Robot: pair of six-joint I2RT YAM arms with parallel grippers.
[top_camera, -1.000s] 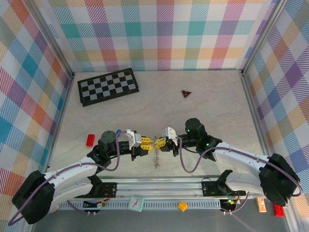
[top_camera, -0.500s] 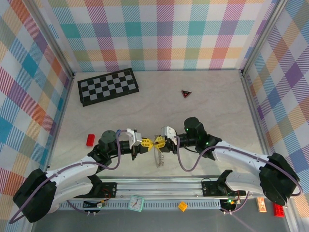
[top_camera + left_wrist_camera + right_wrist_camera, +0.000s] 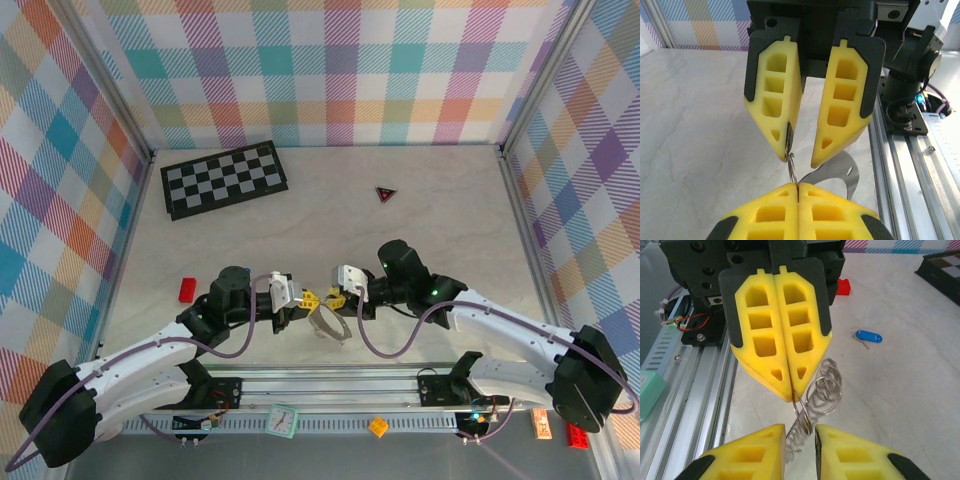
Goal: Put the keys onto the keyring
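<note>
A: Status of the keyring [image 3: 837, 171]?

B: The left gripper [image 3: 798, 186] is pinching it at the near edge of the counter [image 3: 400, 240], jaws fully closed on the wire. Whether the ring's lower edge is resting on the counter, I cannot tell. The right gripper [image 3: 800, 428] is facing it tip to tip. Its jaws are standing partly apart with a strand of the ring passing between them, and it is not clamping anything.

A: Keys?

B: The blue key [image 3: 868, 336] is lying loose on the counter beyond the left gripper, near the red block [image 3: 842, 286] and apart from the ring. I am judging threading as not started, since a key is yet to be picked up and worked onto the wire.

A: Anything getting in the way?

B: The checkerboard [image 3: 225, 178] and the dark triangle [image 3: 386, 193] are sitting far back, well clear. Crowding is looking like the likelier nuisance, with both grippers meeting at one spot and the blue key lying on the left arm's side
</note>
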